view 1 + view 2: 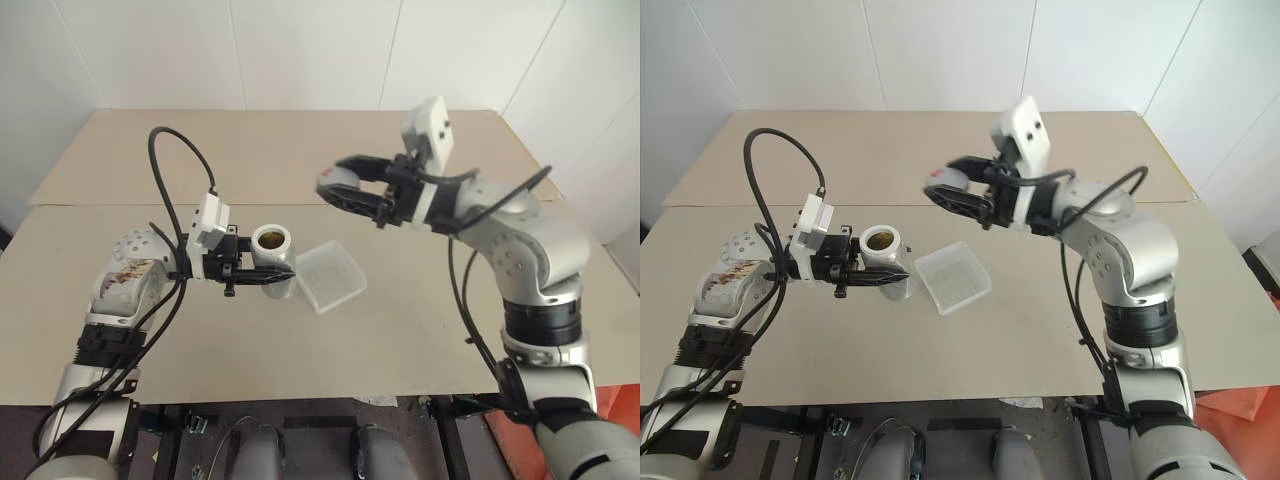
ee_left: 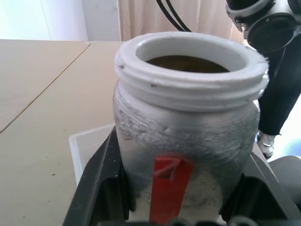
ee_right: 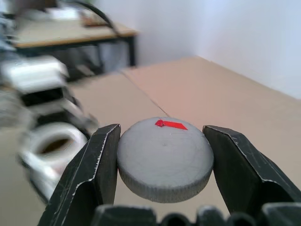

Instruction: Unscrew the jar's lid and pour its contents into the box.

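left gripper (image 1: 262,276): clamped around jar (image 1: 272,256), lifted off worktop (image 1: 420,330).
jar: upright between fingers, mouth open, brown contents (image 2: 187,63) inside.
box (image 1: 330,277): on worktop, just beside jar at 3 o'clock.
right gripper (image 1: 338,190): clenched on lid (image 3: 164,157), raised at 1 o'clock from jar, well apart.
lid: grey, red mark on top.

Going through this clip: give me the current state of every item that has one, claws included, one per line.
jar: lid off, mouth open, upright, clamped in the left claw above the table.
contents: brown, inside the jar, unpoured.
lid: off the jar, gripped by the right claw, held in the air.
box: on the table beside the jar, open.
left claw: shut on the jar.
right claw: shut on the lid.
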Action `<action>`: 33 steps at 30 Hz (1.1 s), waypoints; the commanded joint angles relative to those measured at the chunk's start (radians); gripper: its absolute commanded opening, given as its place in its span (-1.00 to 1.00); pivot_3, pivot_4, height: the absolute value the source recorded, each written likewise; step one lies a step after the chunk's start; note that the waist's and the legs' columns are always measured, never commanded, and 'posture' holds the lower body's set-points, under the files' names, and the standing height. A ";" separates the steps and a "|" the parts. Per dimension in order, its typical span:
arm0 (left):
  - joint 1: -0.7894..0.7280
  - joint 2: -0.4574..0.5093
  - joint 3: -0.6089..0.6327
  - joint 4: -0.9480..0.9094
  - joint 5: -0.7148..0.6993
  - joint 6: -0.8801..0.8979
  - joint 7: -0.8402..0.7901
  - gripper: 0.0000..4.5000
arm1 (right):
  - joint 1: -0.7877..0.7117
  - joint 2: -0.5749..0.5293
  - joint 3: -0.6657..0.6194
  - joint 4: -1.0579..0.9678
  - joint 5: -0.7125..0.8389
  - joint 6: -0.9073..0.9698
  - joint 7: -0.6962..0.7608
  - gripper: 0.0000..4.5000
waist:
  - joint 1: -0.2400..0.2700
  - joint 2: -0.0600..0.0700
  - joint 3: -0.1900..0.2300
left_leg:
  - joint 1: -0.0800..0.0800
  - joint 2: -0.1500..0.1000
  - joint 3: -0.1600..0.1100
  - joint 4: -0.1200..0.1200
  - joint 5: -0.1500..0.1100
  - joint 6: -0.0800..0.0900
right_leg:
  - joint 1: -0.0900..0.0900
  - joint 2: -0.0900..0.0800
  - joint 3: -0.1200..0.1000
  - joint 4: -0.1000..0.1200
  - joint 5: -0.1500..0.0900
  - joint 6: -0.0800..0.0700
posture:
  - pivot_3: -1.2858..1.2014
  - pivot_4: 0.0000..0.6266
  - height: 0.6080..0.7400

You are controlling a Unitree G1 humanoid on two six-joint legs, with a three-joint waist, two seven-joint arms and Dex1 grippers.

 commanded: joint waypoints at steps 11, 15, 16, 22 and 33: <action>0.024 0.029 0.067 -0.054 0.003 -0.037 0.078 -0.15 | 0.407 -0.097 0.002 0.070 -0.279 -0.163 -0.167 0.55 | -0.008 0.000 0.000 | 0.001 0.000 0.001 0.000 0.000 0.000 | 0.000 0.001 0.002 0.000 0.000 0.000 | 0.03 -0.52 1.00; 0.015 0.029 0.065 -0.064 0.024 -0.062 0.114 -0.15 | 0.428 -0.105 -0.007 0.014 -0.269 -0.141 -0.148 0.99 | -0.007 0.000 0.000 | 0.001 0.000 0.001 0.000 0.000 0.000 | 0.000 0.000 0.002 0.000 0.000 0.000 | 0.03 -0.52 1.00; 0.010 0.026 0.064 -0.066 0.041 -0.082 0.134 -0.15 | 0.429 -0.118 -0.010 -0.006 -0.267 -0.117 -0.146 0.99 | -0.006 0.000 0.000 | 0.001 0.000 0.001 0.000 0.000 0.000 | 0.000 0.000 0.002 0.000 0.000 0.000 | 0.03 -0.52 1.00; -0.047 0.024 0.033 -0.079 0.245 -0.220 0.336 -0.15 | 0.409 -0.195 -0.074 -0.202 -0.153 0.097 -0.098 0.99 | 0.001 0.000 0.000 | 0.000 0.000 0.000 0.000 0.000 0.000 | 0.000 0.000 0.001 -0.001 0.000 0.000 | 0.03 -0.52 1.00; -0.420 0.136 -0.509 0.348 1.607 -0.968 1.543 -0.15 | 0.133 -0.213 0.016 -0.246 0.090 0.429 0.026 0.99 | 0.013 0.000 0.000 | 0.000 -0.003 0.000 -0.002 0.000 0.000 | 0.000 -0.002 0.001 -0.002 0.001 0.001 | 0.03 -0.52 1.00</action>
